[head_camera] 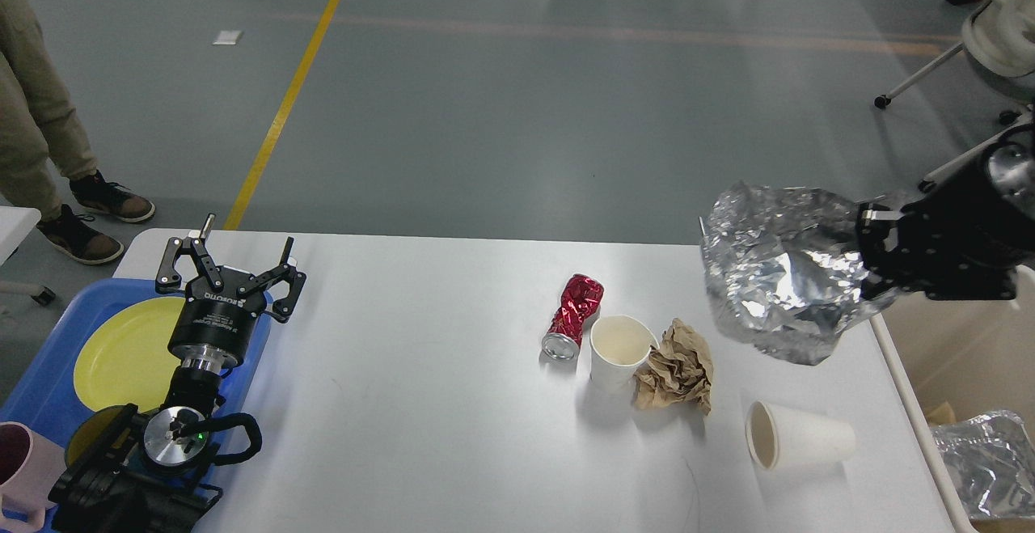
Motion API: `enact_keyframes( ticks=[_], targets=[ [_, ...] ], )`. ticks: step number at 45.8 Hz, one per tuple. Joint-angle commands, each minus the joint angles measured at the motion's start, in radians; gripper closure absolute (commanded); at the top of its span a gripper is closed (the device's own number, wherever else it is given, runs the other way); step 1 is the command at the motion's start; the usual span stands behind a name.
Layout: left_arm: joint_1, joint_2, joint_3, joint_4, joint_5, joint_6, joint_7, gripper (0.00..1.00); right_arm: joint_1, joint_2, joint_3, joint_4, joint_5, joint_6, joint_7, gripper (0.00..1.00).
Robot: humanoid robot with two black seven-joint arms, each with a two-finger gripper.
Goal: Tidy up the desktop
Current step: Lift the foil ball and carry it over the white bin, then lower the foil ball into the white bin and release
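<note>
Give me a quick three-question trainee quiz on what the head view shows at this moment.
1. True or false: the right gripper is shut on the crumpled foil sheet.
2. Which touches the upright paper cup? A) crumpled brown paper B) tipped paper cup C) yellow plate
3. Fill in: the open left gripper hovers at the edge of the blue ____.

Key: 1 true. 2 A. 3 tray. The crushed red can lies just left of the upright cup on the desktop.
</note>
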Motion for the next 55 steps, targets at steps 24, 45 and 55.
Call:
enact_keyframes(
  ticks=[24, 45, 55],
  targets=[
    [0.0, 0.0, 0.0, 0.0, -0.001, 0.0, 0.0, 0.04, -1.015, -0.38, 0.397, -0.638, -0.017, -0.632, -0.001, 1.0],
    [0.0, 0.0, 0.0, 0.0, -0.001, 0.0, 0.0, 0.04, -1.775, 0.015, 0.701, -1.461, 0.0, -0.683, -0.025, 1.0],
    [0.0, 0.0, 0.0, 0.0, 0.0, 0.0, 0.0, 0.04, -1.821, 0.064, 0.719, -1.467, 0.001, -0.749, -0.077, 1.0]
  ],
)
